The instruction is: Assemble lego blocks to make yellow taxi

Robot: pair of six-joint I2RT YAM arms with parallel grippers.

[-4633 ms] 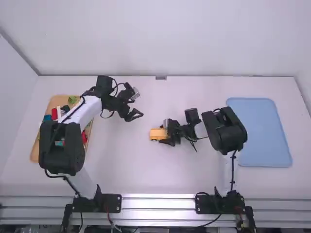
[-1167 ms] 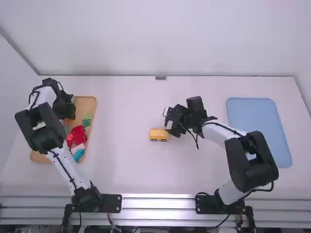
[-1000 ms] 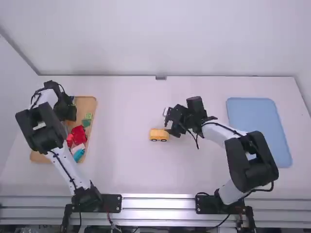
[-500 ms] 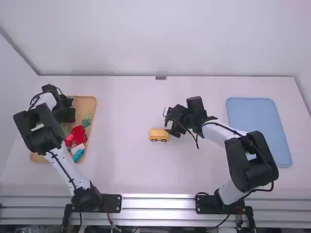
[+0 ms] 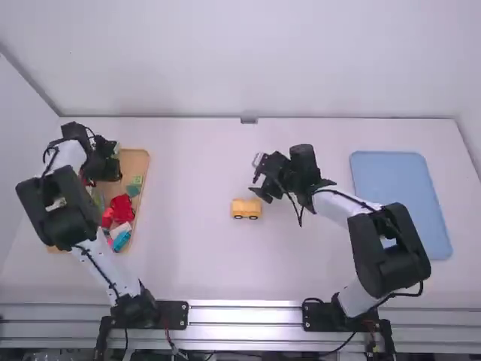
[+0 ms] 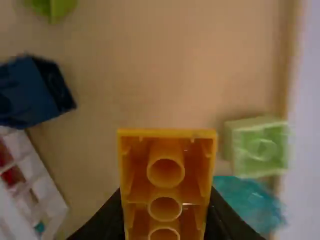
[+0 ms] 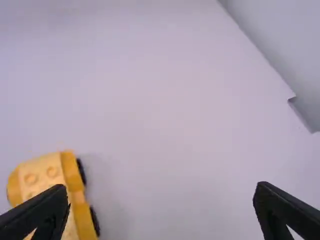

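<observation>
We have the left gripper over the wooden tray, its fingers closed in on a yellow block, parted only by its width. The right gripper holds nothing, fingers spread wide, near the part-built taxi on the counter. To do this well, we should lift straight up, turn the hollow underside to face down, line it up with the taxi's studs, steady the body and press evenly. We count one taxi showing two wheels, one held block, two green blocks and one dark blue block.
</observation>
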